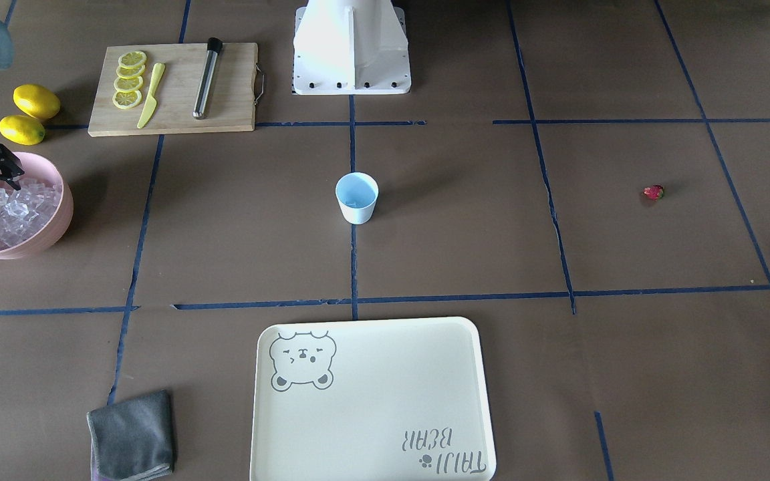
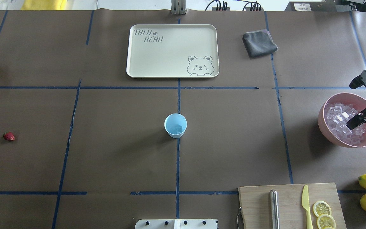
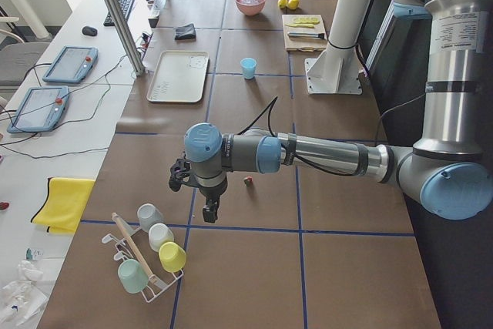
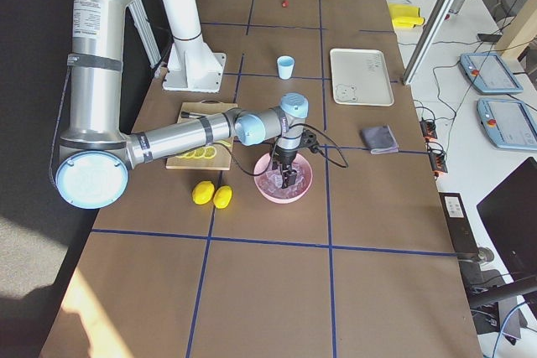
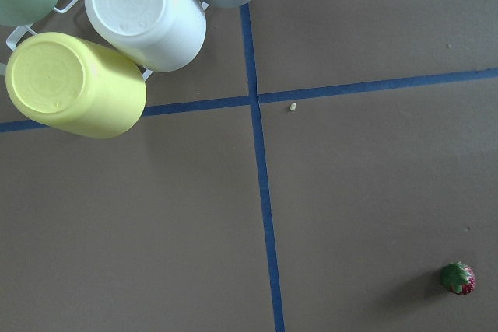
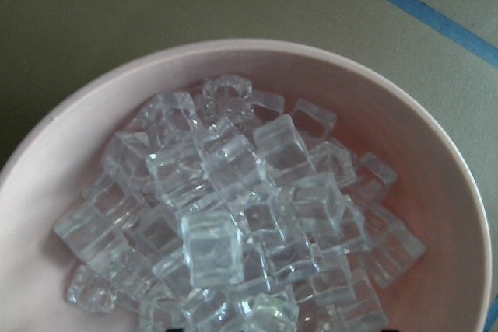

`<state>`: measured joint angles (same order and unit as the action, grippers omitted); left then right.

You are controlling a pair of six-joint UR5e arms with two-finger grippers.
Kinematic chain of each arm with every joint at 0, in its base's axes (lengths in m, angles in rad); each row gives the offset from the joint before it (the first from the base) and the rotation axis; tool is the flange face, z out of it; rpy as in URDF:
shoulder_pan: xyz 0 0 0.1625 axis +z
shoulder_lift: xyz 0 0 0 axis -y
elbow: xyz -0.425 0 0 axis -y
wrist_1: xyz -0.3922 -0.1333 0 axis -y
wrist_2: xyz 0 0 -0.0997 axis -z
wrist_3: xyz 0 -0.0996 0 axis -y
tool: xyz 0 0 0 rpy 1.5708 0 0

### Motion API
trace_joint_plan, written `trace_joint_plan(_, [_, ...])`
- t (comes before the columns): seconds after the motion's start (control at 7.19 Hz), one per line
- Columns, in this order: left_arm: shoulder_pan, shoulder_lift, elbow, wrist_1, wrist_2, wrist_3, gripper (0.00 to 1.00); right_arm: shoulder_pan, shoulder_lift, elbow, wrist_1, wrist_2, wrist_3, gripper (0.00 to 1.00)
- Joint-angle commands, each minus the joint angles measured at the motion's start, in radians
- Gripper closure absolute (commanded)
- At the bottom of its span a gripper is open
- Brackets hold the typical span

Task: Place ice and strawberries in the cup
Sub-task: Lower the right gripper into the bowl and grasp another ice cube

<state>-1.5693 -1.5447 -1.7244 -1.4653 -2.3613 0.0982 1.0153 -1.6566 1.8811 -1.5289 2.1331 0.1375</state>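
Right pincer (image 2: pixel 354 122) over ice (image 6: pixel 233 215) (clear glassy cubes, heaped).

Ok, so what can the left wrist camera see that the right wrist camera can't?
Only the left wrist view shows the strawberry and some upside-down cups in its top left corner. Only the right wrist view shows the pink bowl piled with ice cubes. Both show the brown table cover and blue tape lines.
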Motion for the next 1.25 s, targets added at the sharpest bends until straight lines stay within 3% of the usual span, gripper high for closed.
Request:
trace_joint_plan(0.0, [0.0, 0.0, 0.0, -0.001, 0.001, 0.0, 0.0, -0.009, 0.001, -0.002, 0.0, 0.002, -0.007, 0.17])
trace_joint_plan(0.7, [0.0, 0.0, 0.0, -0.001, 0.001, 0.0, 0.0, -0.015, 0.0, -0.002, 0.001, -0.004, -0.012, 0.41])
trace_joint_plan(1.11, [0.0, 0.0, 0.0, -0.001, 0.001, 0.0, 0.0, -0.015, 0.001, -0.002, 0.0, -0.004, -0.012, 0.47])
